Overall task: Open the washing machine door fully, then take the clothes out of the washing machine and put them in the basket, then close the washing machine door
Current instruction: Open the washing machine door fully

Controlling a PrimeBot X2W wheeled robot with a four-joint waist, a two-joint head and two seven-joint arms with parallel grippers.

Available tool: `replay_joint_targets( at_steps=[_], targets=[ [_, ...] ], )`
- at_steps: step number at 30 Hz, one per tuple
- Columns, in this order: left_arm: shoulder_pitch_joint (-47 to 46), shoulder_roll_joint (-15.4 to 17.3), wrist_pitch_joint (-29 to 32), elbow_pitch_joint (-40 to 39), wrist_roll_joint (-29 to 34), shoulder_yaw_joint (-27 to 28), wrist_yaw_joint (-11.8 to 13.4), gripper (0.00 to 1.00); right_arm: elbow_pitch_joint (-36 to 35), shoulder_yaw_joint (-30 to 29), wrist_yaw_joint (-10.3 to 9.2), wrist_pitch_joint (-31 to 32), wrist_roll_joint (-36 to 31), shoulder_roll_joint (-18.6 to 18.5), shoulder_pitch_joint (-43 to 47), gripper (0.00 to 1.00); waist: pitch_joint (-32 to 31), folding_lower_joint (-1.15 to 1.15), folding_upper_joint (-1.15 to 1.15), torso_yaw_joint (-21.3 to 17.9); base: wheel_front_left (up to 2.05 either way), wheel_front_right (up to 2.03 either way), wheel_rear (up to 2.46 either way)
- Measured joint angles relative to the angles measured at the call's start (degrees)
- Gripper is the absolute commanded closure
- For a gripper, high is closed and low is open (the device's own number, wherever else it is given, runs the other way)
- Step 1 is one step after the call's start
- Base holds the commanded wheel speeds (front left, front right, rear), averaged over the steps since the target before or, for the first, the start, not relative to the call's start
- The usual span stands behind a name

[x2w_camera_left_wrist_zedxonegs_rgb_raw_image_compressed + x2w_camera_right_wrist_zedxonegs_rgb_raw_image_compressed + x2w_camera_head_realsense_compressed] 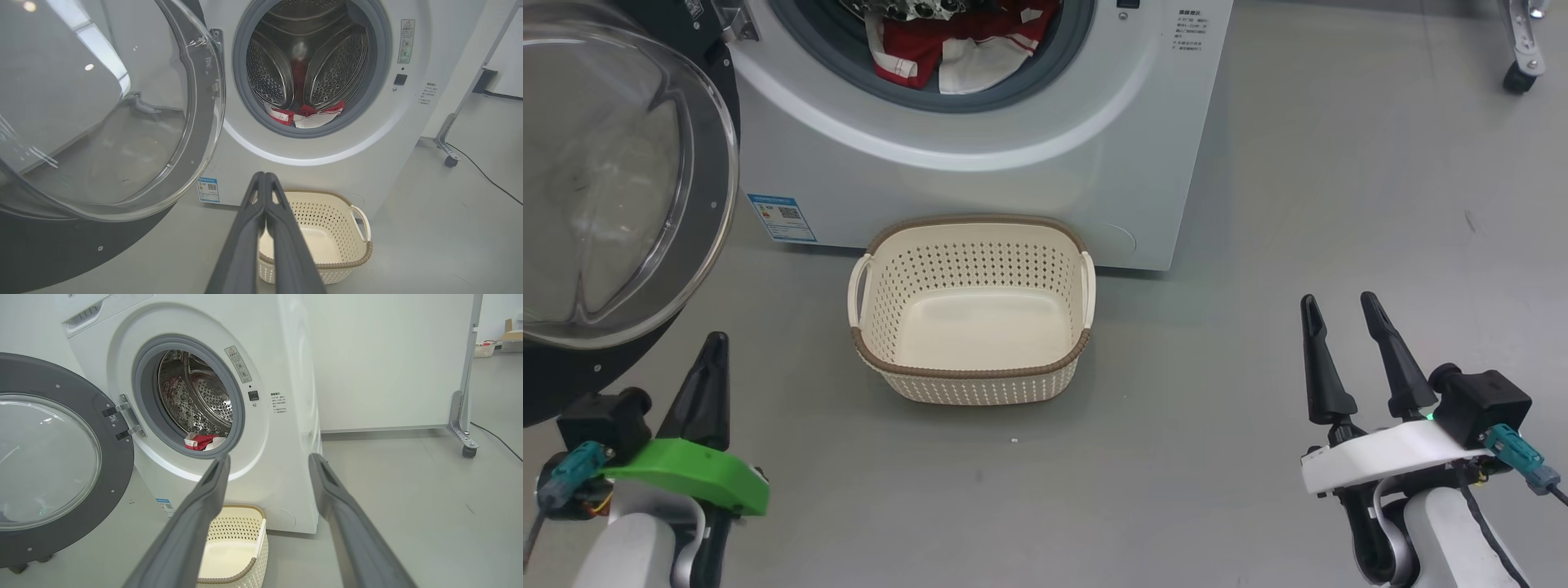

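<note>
The white washing machine [1029,171] stands ahead with its round door [613,188] swung wide open to the left, glass bowl facing me. Red and white clothes [956,49] lie at the lip of the steel drum [304,69]. The cream basket [972,384] sits on the floor in front of the machine, with nothing in it. My left gripper [715,343] is shut and holds nothing, low at the left, just below the door's rim. My right gripper [1339,306] is open and holds nothing, to the right of the basket.
The floor is grey and bare around the basket [359,249]. A wheeled metal stand [1523,49] is at the far right, and a dark cable [486,175] runs along the floor beside it. A white wall panel [388,359] stands behind the machine.
</note>
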Motion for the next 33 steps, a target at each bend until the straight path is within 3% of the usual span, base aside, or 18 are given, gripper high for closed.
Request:
replay_joint_targets(
  at_steps=[16,18,19,33],
  targets=[
    [3.6,-2.65,-0.15,-6.15,0.58,-1.02,0.54,1.0,-0.98,-2.7,0.0,0.0,-1.16,0.35,1.43,0.0,-0.51,0.0,0.0,-0.89,0.0,0.0,0.0],
    [3.97,-2.67,-0.15,-6.65,0.59,-1.02,0.58,0.53,-0.97,-2.83,0.0,0.0,-1.31,0.35,1.65,0.0,-0.49,0.0,0.0,-0.92,0.0,0.0,0.0],
    [4.12,-2.67,-0.15,-6.92,0.79,-1.03,0.58,0.0,-0.96,-2.89,0.0,0.0,-1.49,0.37,1.85,0.0,-0.47,0.0,0.0,-0.93,0.0,0.0,0.0],
    [5.29,-2.68,-0.16,-10.28,1.92,-0.68,0.86,0.0,-0.8,-3.8,0.0,0.0,-2.65,0.87,2.26,0.0,-0.76,0.0,0.0,-0.94,0.0,0.0,0.0]
  ],
)
